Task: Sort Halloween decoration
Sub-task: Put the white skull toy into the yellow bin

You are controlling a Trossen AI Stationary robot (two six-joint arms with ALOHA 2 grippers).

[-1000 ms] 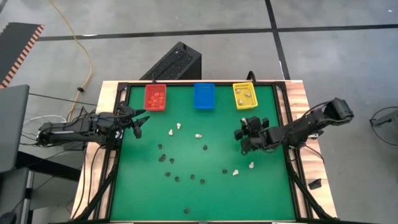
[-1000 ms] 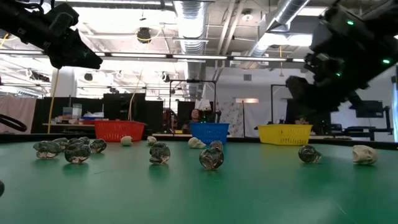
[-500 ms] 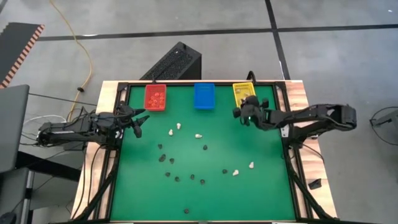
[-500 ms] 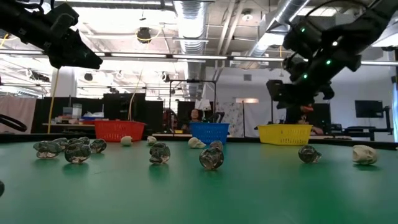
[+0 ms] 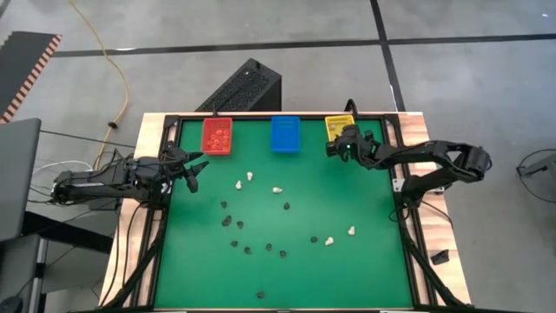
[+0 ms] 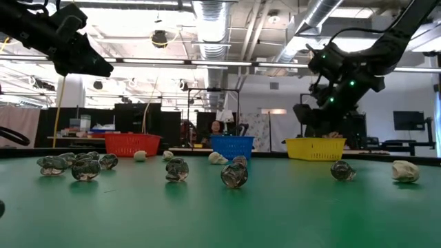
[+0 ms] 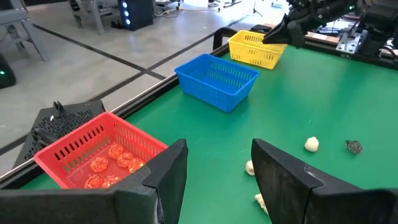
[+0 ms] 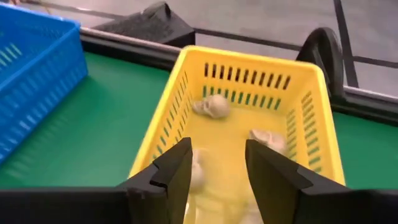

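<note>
Cream-white trinkets (image 5: 277, 189) and black ones (image 5: 234, 223) lie scattered on the green table; orange-brown ones (image 7: 109, 168) sit in the red bin (image 5: 216, 136). My right gripper (image 5: 344, 145) hovers open above the near part of the yellow bin (image 5: 334, 123). Its wrist view (image 8: 217, 149) looks down on cream trinkets (image 8: 214, 106) on the bin floor. My left gripper (image 5: 193, 170) waits open above the table's left edge, near the red bin, with nothing between its fingers (image 7: 217, 149).
The blue bin (image 5: 285, 134) stands between the red and yellow bins along the far edge. Two cream trinkets (image 5: 351, 231) lie on the right half of the table, and black ones curve across the middle toward the near edge. A black frame rail (image 5: 395, 174) borders the table.
My right gripper has travelled from above the table's right-middle toward the far edge and now hangs over the yellow bin, its arm stretched out along the far right corner. The left arm and the trinkets on the table have stayed put.
</note>
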